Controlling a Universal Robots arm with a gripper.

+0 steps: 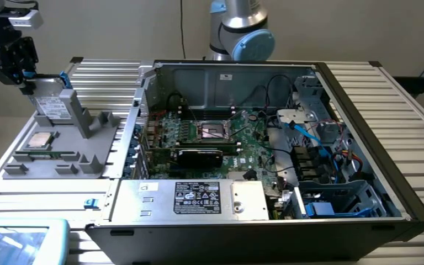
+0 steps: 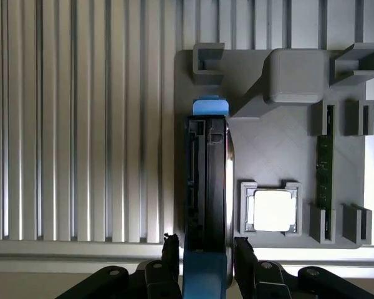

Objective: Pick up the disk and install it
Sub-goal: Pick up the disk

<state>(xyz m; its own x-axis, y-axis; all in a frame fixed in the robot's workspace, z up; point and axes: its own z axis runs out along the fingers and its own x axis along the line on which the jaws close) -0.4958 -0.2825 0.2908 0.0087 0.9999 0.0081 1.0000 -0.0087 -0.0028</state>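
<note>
Exterior view: ribbed metal table (image 1: 388,110), pale wall (image 1: 123,27); end effector (image 1: 26,84) perhaps touching disk (image 1: 53,105).

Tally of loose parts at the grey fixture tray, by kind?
At the grey fixture:
disk: 1
processor chip: 1
green memory module: 1
Total: 3
</note>
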